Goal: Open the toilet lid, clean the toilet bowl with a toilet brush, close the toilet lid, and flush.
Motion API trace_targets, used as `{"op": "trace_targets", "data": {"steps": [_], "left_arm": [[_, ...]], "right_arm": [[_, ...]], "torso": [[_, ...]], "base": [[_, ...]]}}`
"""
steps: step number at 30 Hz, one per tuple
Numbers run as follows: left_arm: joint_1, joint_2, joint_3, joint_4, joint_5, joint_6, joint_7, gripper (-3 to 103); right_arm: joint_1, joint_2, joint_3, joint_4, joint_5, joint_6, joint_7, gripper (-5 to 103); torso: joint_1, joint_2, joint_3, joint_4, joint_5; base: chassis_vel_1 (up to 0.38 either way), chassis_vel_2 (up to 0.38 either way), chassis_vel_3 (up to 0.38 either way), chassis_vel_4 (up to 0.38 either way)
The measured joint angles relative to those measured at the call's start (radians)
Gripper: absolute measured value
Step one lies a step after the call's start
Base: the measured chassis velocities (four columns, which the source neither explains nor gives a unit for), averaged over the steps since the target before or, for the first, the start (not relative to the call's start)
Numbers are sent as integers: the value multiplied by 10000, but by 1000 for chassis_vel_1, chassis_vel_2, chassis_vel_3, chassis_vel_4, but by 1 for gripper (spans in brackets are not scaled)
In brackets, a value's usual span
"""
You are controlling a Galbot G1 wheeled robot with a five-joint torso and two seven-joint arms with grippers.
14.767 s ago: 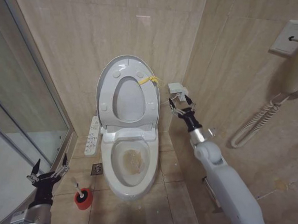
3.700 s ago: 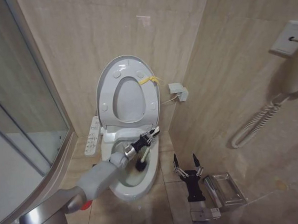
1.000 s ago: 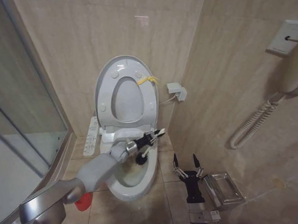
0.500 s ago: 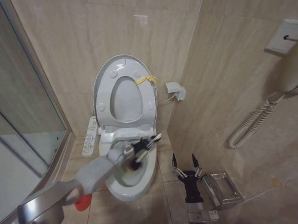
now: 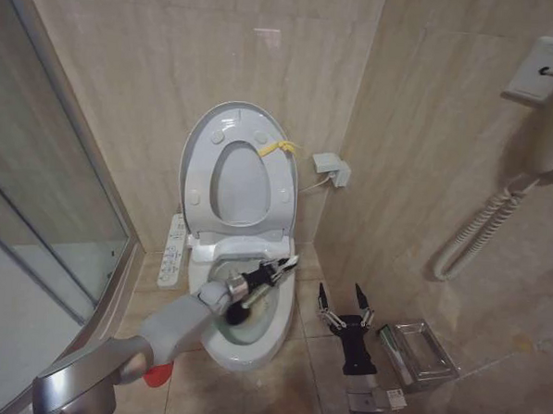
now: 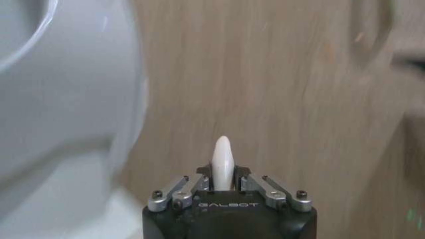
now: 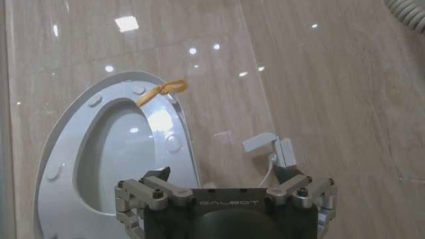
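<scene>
Two pincers are in sight, and the left pincer [image 5: 271, 270] is the busy one: it is clenched on the toilet brush [image 5: 253, 299], whose whitish handle tip pokes out between its fingers [image 6: 222, 158] in the left wrist view. The handle slants down from that grip, and the dark bristle head sits inside the toilet bowl [image 5: 215, 345], low against the near left part of the basin. The left arm reaches in across the bowl's left rim from below. Behind the bowl the toilet lid [image 5: 198, 138] stands raised against the tiled wall, the seat ring [image 5: 275, 190] up with it and a yellow tag [image 5: 277, 149] at its upper right edge. A white button panel [image 5: 173, 250] lies along the bowl's left side. Off to the right, over the floor tiles, the right pincer [image 5: 345, 302] waits with its fingers spread apart, gripping nothing, pointing up beside a metal holder [image 5: 421, 354] on the wall.
</scene>
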Motion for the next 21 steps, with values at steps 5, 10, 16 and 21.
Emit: {"op": "trace_targets", "data": {"steps": [5,10,16,21], "left_arm": [[23,56,105,-12,148,-32,-8,22],[246,375,-129,677,652,-90,-29,22],[178,385,-54,-187,248,-96,-25,22],[411,250,-224,993,883,-375,35,22]], "right_arm": [[5,-14,39,9,3,3,9,100],[20,-165,34,-6,67,1,14,100],[37,-136,44,-61,93,13,23,100],[46,-106,-56,-48,82,14,5,100]], "torso": [[-3,3,-4,-16,6],[-3,3,-3,7,2],[-2,3,-3,-16,5],[-1,1,-2,2,-1]], "base": [[-16,-39,-16,-8],[0,0,0,0],[0,0,0,0],[0,0,0,0]]}}
